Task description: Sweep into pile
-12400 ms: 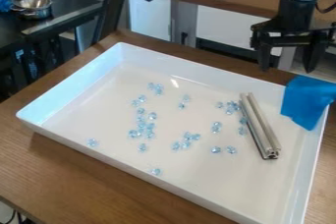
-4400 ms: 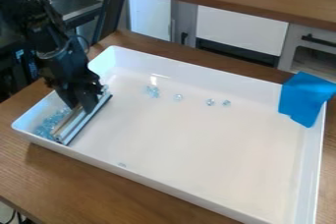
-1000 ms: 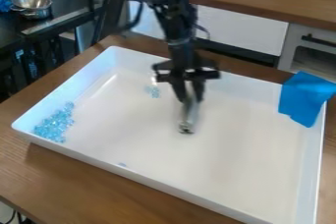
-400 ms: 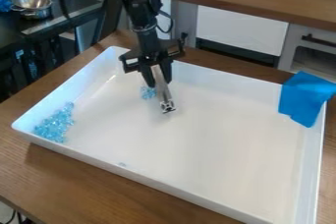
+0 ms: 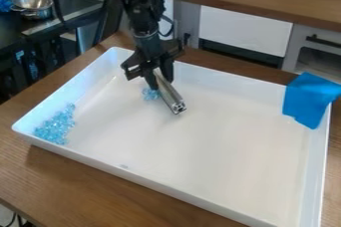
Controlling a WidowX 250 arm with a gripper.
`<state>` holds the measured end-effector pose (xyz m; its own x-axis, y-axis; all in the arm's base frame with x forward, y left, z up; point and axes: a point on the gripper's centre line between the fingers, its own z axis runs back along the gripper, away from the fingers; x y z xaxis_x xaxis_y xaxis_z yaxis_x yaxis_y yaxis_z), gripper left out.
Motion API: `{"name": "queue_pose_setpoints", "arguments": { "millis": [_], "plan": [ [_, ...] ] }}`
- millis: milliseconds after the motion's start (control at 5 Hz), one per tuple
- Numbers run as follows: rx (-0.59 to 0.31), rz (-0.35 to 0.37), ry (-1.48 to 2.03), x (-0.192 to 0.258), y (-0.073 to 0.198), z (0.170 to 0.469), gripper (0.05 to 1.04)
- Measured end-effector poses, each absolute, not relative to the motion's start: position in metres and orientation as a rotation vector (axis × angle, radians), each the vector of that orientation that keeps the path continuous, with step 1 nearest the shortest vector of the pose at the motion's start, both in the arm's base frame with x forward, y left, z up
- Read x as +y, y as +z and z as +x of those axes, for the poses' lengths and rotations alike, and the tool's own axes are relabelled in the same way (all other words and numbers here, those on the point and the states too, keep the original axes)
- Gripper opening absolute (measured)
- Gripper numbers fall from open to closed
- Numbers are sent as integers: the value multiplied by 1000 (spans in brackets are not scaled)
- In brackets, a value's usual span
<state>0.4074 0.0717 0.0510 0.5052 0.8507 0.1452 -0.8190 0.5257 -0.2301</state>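
Pinching a long silvery metal bar (image 5: pixel 171 96) between its fingers hangs the black two-finger gripper (image 5: pixel 160 82); pale-blue glassy beads (image 5: pixel 148 94) lie just beside them.

A brown wood-grained table (image 5: pixel 73 186) stretches out beneath the gripper (image 5: pixel 160 83) and on toward the camera, bearing directly under the gripper one large, white, shallow rectangular tray (image 5: pixel 220 146) with raised walls.

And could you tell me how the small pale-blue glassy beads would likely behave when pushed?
The beads would probably skitter or roll, being loose and roundish. Their glassy shine suggests they are hard. Those heaped near the wall of the white rectangular tray may bunch against it.
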Motion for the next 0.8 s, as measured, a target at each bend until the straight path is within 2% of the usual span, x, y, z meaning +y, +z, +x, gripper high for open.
{"name": "queue_pose_setpoints", "arguments": {
  "millis": [200, 400, 800],
  "plan": [
    [-226, -145, 1086, 70, 50, 400, 347],
    [-162, -154, 1146, 77, 50, 377, 347],
    [-29, -142, 1174, 104, 50, 312, 347]
  ]
}}
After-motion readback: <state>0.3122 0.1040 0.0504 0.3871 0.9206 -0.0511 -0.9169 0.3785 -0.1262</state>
